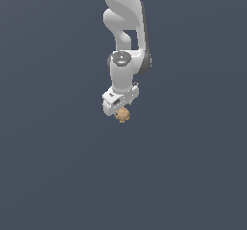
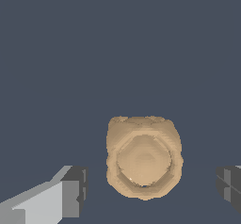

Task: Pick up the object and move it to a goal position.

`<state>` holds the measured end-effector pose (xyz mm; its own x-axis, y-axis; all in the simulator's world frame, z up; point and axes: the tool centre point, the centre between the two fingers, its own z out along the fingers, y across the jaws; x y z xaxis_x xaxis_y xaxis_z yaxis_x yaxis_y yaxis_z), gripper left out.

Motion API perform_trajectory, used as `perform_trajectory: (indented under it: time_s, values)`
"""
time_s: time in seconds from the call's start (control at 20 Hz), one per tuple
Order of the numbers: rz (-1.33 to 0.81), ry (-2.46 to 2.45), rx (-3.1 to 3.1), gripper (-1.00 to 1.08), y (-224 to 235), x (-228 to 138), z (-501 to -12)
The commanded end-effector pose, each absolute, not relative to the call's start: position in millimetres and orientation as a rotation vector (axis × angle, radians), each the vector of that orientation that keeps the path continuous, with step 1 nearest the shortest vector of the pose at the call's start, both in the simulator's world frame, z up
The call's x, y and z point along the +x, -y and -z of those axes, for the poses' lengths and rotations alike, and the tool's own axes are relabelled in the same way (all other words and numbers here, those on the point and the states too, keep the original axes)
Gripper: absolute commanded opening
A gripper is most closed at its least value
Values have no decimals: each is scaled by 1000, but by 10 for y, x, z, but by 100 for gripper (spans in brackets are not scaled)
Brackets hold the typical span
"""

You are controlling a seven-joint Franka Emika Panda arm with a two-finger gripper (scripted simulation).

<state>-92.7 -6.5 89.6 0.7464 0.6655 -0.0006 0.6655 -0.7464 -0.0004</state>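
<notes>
The object (image 1: 123,115) is a small tan, lumpy, roundish thing just below the white gripper (image 1: 119,111) in the exterior view. Seen from the wrist, the object (image 2: 143,157) lies between the two dark fingertips (image 2: 76,190), with a clear gap on each side, so the gripper (image 2: 153,188) is open around it without touching. The white arm reaches down from the top of the exterior view. The goal position is not marked in either view.
A plain dark grey-blue surface (image 1: 58,176) fills both views around the object and the arm.
</notes>
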Motion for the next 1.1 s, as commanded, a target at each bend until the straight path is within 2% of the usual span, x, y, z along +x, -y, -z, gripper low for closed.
perform_trajectory:
  time_s: [0.0,0.9,0.95,1.05]
  values:
    - [-1,1119,-2936,100,64,-926,-894]
    - [0,1126,-2933,100,63,-936,-393]
    - [0,1126,-2933,-100,63,-936,-393]
    - [0,1126,-2933,-100,63,-936,-393]
